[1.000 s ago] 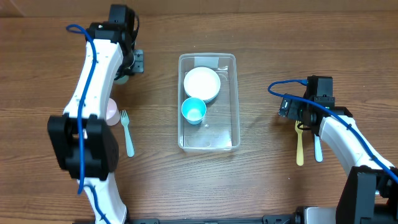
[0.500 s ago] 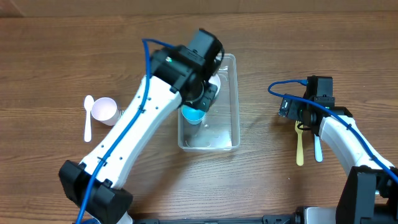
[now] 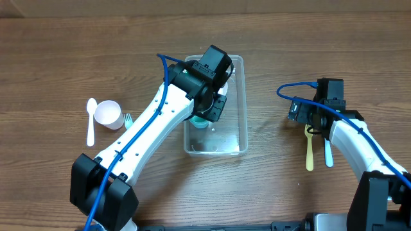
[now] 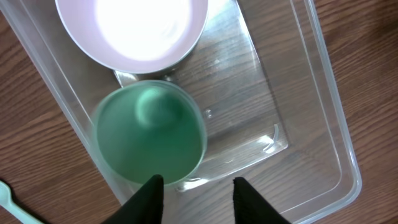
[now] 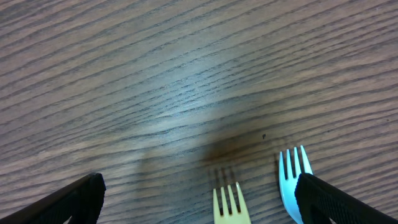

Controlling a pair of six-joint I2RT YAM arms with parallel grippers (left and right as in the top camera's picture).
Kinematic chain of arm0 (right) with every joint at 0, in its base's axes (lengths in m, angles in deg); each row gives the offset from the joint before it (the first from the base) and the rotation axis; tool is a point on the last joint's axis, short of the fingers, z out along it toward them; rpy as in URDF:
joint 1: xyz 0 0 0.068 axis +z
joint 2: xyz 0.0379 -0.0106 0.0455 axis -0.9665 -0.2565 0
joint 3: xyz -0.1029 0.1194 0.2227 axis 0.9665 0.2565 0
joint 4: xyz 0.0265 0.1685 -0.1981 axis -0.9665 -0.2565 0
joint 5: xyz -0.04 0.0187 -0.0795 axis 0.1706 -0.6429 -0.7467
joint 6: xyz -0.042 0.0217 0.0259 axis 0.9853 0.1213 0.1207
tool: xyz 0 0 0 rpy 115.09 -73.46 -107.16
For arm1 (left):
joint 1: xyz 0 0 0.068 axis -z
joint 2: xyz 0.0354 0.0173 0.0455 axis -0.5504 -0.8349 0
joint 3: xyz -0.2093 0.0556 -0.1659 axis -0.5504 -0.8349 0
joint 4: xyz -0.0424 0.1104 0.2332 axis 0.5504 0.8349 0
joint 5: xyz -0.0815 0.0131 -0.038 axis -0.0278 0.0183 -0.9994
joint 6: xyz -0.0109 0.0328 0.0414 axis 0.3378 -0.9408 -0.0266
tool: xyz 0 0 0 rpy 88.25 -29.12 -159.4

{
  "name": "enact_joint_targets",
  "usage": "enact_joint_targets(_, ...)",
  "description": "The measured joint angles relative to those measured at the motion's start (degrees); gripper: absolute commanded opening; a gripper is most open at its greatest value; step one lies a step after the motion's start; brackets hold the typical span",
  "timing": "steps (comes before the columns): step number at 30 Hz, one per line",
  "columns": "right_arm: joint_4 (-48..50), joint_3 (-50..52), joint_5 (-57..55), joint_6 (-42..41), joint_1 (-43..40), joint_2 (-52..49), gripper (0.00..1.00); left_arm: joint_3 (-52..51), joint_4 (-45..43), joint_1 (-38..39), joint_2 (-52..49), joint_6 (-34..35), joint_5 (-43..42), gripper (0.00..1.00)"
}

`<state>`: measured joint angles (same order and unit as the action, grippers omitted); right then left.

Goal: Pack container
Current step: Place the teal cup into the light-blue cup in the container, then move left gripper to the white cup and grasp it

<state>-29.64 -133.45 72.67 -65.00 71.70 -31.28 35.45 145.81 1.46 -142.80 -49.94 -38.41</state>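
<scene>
The container (image 3: 244,96) is a clear rectangular tub at mid table. In the left wrist view the container (image 4: 336,124) holds a white bowl (image 4: 134,31) at its far end and a teal cup (image 4: 149,134) beside the bowl. My left gripper (image 4: 198,199) is open and empty above the tub, one finger at the cup's rim. In the overhead view the left gripper (image 3: 212,110) covers the bowl and most of the teal cup (image 3: 200,122). My right gripper (image 3: 313,117) is open and empty over bare table.
A pink cup (image 3: 108,113), a white spoon (image 3: 90,122) and a teal fork (image 3: 128,119) lie at the left. A yellow fork (image 3: 309,151) and a blue fork (image 3: 329,154) lie just below the right gripper; their tines show in the right wrist view, yellow fork (image 5: 229,205), blue fork (image 5: 292,174).
My left arm swung from the table's back left to over the container, uncovering the pink cup and the spoon. The right arm has not moved.
</scene>
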Motion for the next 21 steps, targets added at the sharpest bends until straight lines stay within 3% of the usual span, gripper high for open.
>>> enact_joint_targets(6,0.00,0.00,-0.02,-0.02,-0.02,0.00,1.00,0.50,1.60,0.00,0.02,0.02,0.33,0.43)
enact_joint_targets(10,-0.04,0.02,-0.02,-0.02,0.00,0.00,1.00,4.44,8.90,-2.19,2.60,3.61,8.15,0.41)
enact_joint_targets(14,0.02,0.00,0.00,-0.02,0.00,0.00,1.00,5.05,16.70,-10.25,12.28,9.55,13.14,0.43)
enact_joint_targets(16,-0.02,0.00,-0.02,-0.02,0.00,0.00,1.00,5.40,19.21,-15.04,14.53,11.52,14.25,0.37)
enact_joint_targets(18,-0.02,0.00,-0.02,-0.02,0.00,0.00,1.00,5.25,19.19,-19.02,14.51,12.15,14.56,0.33)
enact_joint_targets(21,0.00,0.00,-0.02,-0.04,0.00,0.00,1.00,1.11,16.09,-25.70,14.47,12.48,15.58,0.36)
